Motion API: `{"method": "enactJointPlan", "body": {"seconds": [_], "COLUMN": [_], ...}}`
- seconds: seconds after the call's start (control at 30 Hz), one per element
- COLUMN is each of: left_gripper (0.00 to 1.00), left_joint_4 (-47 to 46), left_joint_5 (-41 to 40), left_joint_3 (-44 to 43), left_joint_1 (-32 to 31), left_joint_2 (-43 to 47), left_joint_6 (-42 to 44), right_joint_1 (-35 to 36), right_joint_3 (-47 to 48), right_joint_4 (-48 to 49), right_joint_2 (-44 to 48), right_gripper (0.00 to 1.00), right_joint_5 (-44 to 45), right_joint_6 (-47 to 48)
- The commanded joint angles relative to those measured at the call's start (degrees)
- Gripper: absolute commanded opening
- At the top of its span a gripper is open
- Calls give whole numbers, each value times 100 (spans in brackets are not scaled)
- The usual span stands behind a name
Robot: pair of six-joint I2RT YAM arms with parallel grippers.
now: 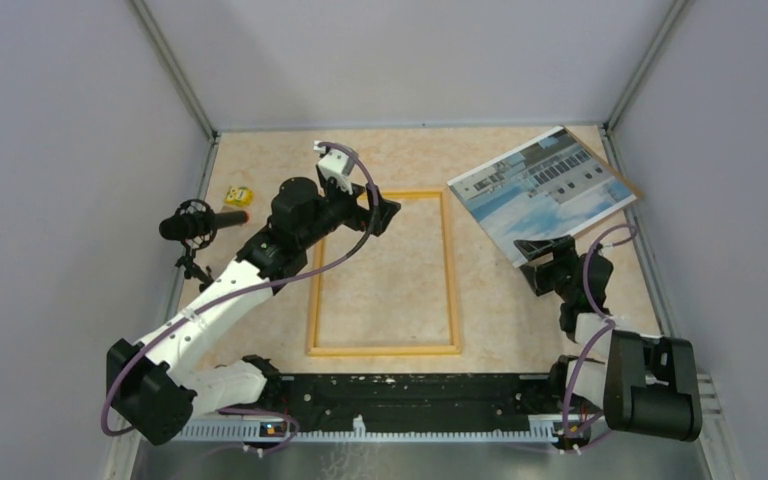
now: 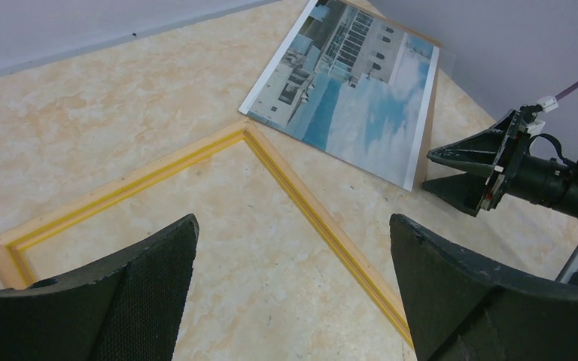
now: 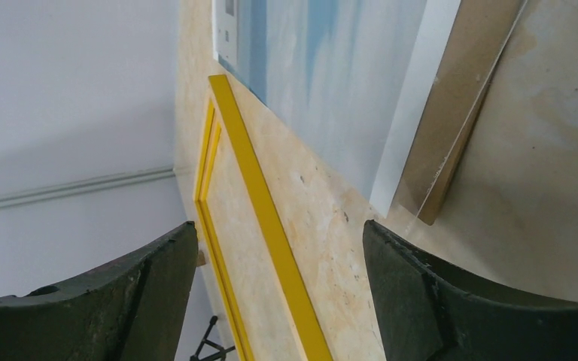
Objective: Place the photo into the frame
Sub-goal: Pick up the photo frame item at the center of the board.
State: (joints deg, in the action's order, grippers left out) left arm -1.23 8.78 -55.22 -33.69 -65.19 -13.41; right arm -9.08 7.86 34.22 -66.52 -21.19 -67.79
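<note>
The frame [image 1: 451, 270], a thin yellow-orange wooden rectangle, lies flat mid-table with nothing in it; it also shows in the left wrist view [image 2: 293, 184] and right wrist view [image 3: 260, 195]. The photo [image 1: 540, 185], a white building with blue water and sky, lies face up at the back right on a brown backing board [image 1: 628, 185], and shows in the left wrist view [image 2: 350, 94] and right wrist view [image 3: 331, 75]. My left gripper [image 1: 385, 212] is open and empty over the frame's top left part. My right gripper [image 1: 538, 262] is open and empty just in front of the photo's near corner.
A black microphone on a small stand [image 1: 195, 225] and a small yellow object [image 1: 238, 196] sit at the left side. Grey walls enclose the table on three sides. The backing board's edge [image 3: 459, 143] sticks out past the photo.
</note>
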Motion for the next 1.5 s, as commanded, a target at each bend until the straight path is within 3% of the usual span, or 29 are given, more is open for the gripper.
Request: {"method": "enactJointPlan", "body": {"seconds": [0.0,0.3,0.93,1.47], "left_gripper": [99,99,99,99], "left_joint_4": [-134,-131,-114,-114], "left_joint_5": [95,142,116,193], "left_joint_3": [-235,-243,-252,-261], "left_joint_1": [9,6,18,30], "left_joint_2": [-10,-35,-74,-112], "left_joint_6": [-47,-74,-74,-114], "right_joint_1": [-24,-23,187,196], "right_joint_3": [89,-126,-118,-24], "right_joint_4": [-144,-667,999,958], "right_joint_2": [229,493,-1004,-136], "right_gripper": [78,81,78,66], "right_joint_5": [141,458,208,656], "right_joint_6": [-17,48,-454,-459]}}
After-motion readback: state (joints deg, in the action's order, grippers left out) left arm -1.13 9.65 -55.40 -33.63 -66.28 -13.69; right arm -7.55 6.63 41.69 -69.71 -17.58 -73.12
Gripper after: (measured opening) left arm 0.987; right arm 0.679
